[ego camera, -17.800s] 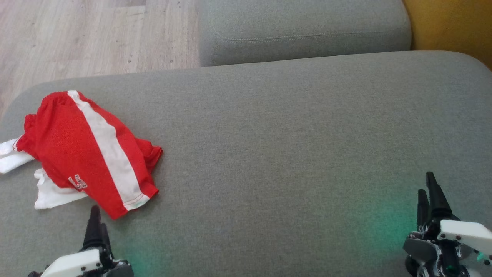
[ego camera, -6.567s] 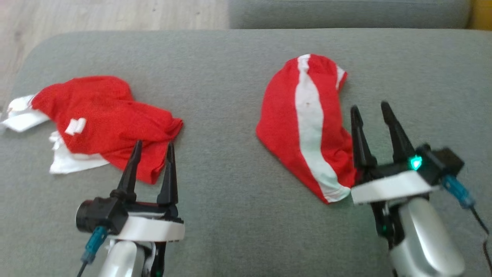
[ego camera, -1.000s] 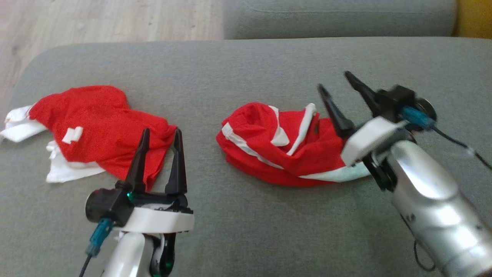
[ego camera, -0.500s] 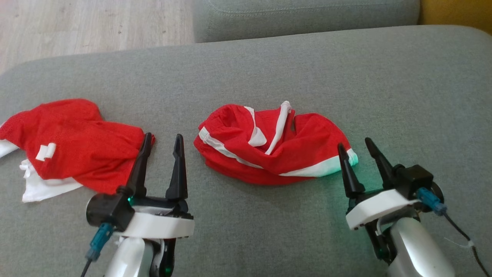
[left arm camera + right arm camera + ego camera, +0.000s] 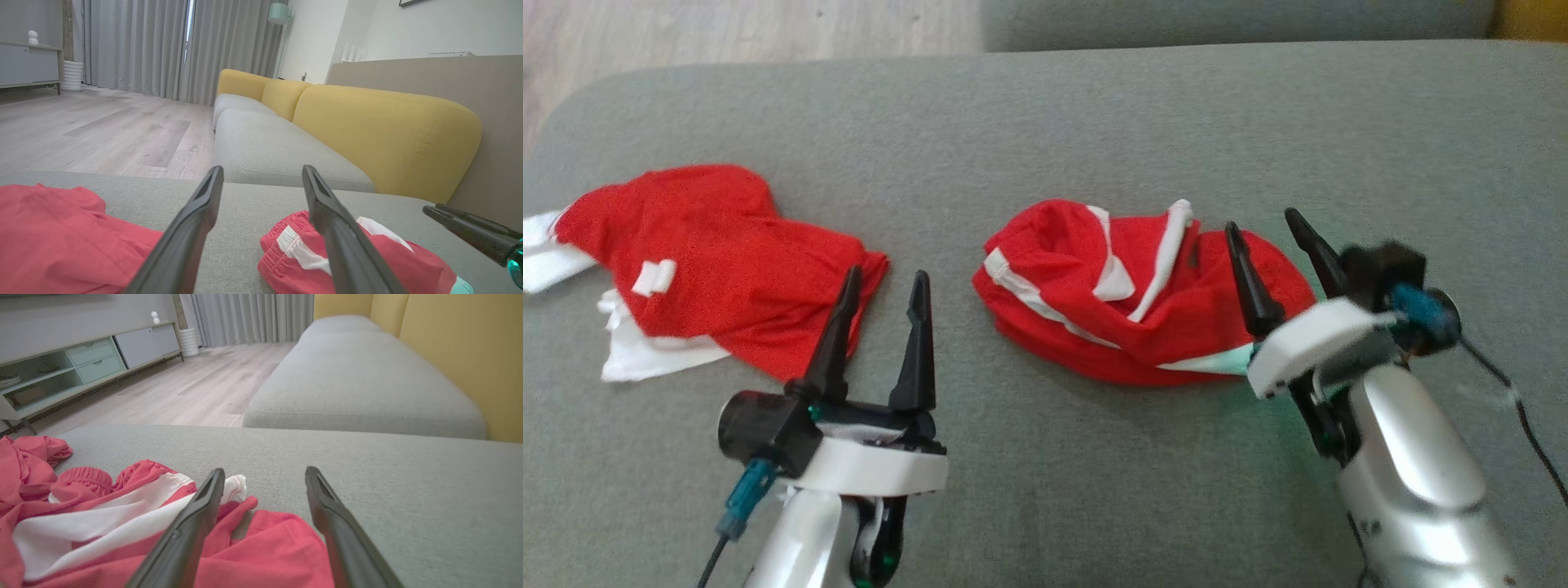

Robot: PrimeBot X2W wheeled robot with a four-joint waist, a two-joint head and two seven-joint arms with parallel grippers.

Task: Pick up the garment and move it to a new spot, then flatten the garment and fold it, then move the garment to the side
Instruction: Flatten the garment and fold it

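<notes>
The grey sofa seat cushion (image 5: 1094,122) carries crumpled red white-striped shorts (image 5: 1127,302) at centre and a separate red-and-white garment (image 5: 711,269) at left.

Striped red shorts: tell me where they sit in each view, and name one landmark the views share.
Head view: striped red shorts, just right of centre.
Left wrist view: striped red shorts, bottom right.
Right wrist view: striped red shorts, bottom left.
Shared landmark: grey cushion beneath them.

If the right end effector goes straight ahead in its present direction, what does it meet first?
Probably the red white-striped shorts, whose right edge lies under the right end effector; beyond is bare grey sofa cushion. Its height above the cloth is unclear.
</notes>
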